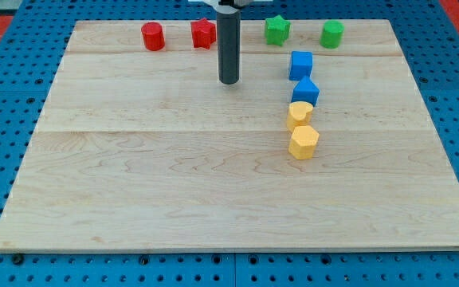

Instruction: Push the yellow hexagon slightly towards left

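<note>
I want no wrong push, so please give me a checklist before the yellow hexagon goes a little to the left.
1. Yellow hexagon in full view: ok.
2. My tip on the hexagon's right side, ready to push left: not ok, it is up-left of it.
3. Board left of the hexagon free: ok.
4. Other yellow block apart from the hexagon: not ok, they look touching.
5. Tip touching no block: ok.

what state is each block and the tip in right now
my tip: on the board, touching no block, up-left of the yellow pair
yellow hexagon: untouched, against the other yellow block
blue blocks: close together above the yellow pair
red blocks: apart, top edge
green blocks: apart, top edge
</note>
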Tool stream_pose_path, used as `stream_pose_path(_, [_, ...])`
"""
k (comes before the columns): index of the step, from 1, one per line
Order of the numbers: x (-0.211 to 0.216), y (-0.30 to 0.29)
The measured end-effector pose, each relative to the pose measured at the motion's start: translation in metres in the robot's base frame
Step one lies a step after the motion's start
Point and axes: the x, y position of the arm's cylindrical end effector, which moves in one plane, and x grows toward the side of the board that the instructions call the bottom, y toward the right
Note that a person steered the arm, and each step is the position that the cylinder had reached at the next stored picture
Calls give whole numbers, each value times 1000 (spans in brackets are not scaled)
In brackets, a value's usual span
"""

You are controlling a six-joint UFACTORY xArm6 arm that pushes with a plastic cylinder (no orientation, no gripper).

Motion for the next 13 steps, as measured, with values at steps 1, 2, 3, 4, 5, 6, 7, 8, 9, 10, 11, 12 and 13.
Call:
stream_pose_path(1, [0,-1])
stream_pose_path(2, [0,-2])
stream_pose_path(3, [0,-2])
stream_pose_path(4, [0,-2])
stream_pose_path(5, [0,1])
stream_pose_path(6, [0,2])
stream_pose_path(7, [0,2])
stream_pose_path(8, [0,2])
stream_pose_path(9, [0,2])
stream_pose_path(10, [0,2])
stream_pose_path(11, [0,11])
stream_pose_path(12, [-1,19])
stream_pose_path(13, [-4,29])
